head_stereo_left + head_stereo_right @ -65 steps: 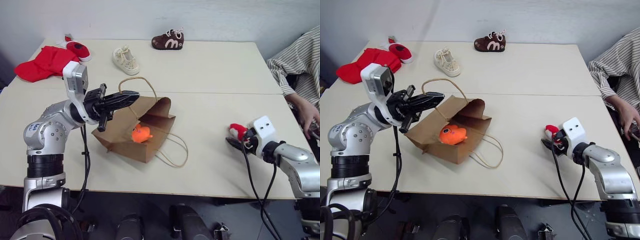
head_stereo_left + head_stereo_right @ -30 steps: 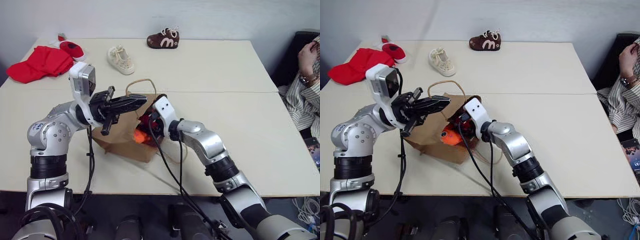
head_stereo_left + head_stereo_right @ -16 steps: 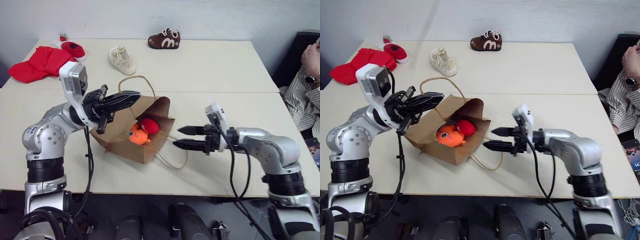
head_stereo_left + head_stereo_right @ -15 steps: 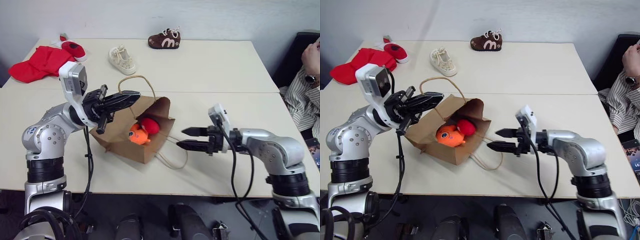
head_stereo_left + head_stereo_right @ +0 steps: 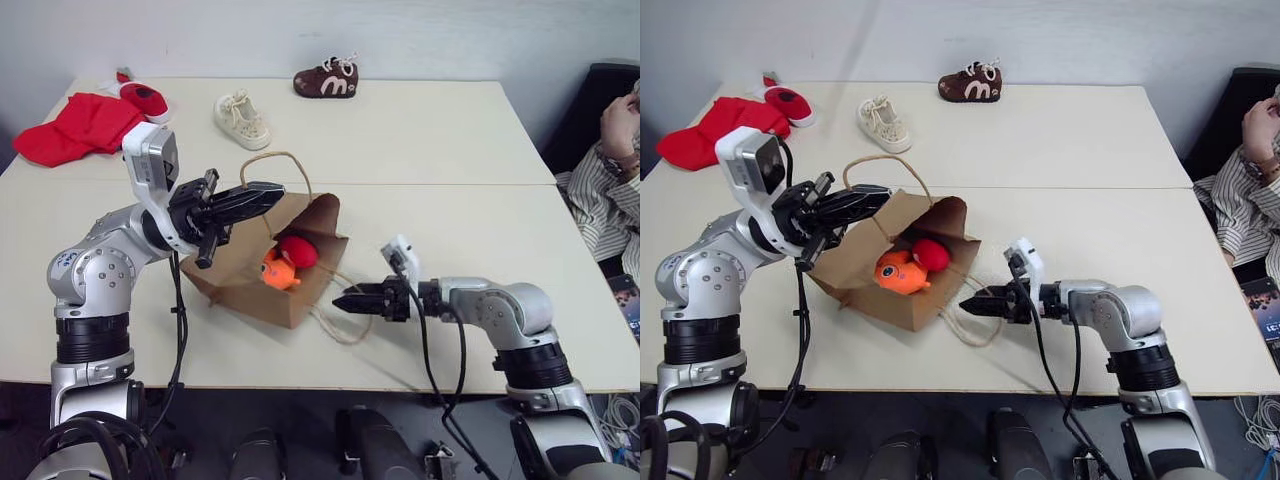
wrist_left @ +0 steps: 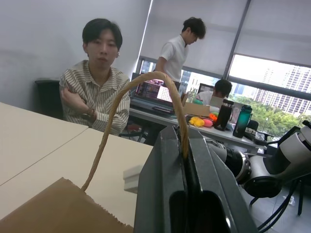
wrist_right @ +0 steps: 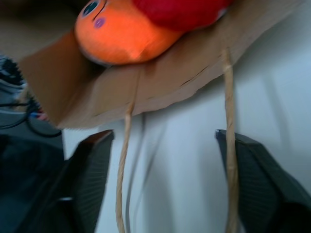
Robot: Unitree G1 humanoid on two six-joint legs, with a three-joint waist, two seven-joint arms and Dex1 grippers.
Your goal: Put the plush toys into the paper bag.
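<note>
Both plush toys (image 5: 908,265) lie inside the paper bag (image 5: 862,268) on the bench (image 5: 1080,160). My left gripper (image 5: 262,193) pinches its handle; right gripper (image 5: 973,306) fingers apart, empty.

The two head views look forward and down from above the table (image 5: 430,150), sharing the paper bag (image 5: 250,285) at centre. The left wrist view faces level across the room, very close to a bag handle (image 6: 141,87). The right wrist view sits close against the bag's mouth.
</note>
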